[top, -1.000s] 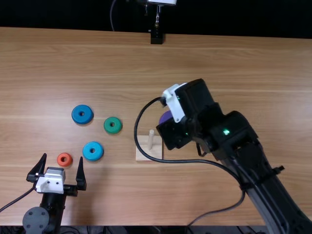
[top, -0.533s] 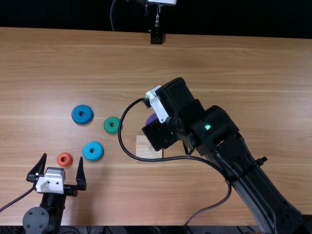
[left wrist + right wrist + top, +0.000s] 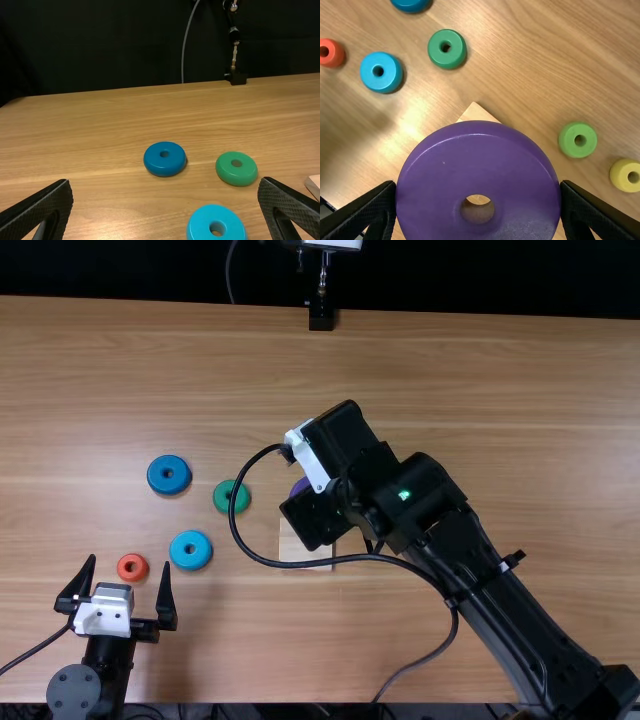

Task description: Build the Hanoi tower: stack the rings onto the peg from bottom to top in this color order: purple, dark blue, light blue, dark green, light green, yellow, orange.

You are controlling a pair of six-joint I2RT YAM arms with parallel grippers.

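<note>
We see the purple plastic ring [image 3: 440, 170], thick and round, pinched between both fingers of the right pincer [image 3: 314, 515], over the square pale wooden base [image 3: 300, 552] on the light brown wooden bench [image 3: 480, 380]; through its hole we make out pale wood. We find the left pincer [image 3: 128, 562] spread wide, holding nothing, and in the top view the small orange ring [image 3: 124, 567] appears between its fingertips. Near the orange one we have the light blue ring [image 3: 180, 546], and farther across the bench lie the dark blue ring [image 3: 157, 468] and the dark green ring [image 3: 221, 503], well apart from each other. In the right wrist view we also spot the light green ring [image 3: 568, 141] near the yellow ring [image 3: 620, 175], not touching
</note>
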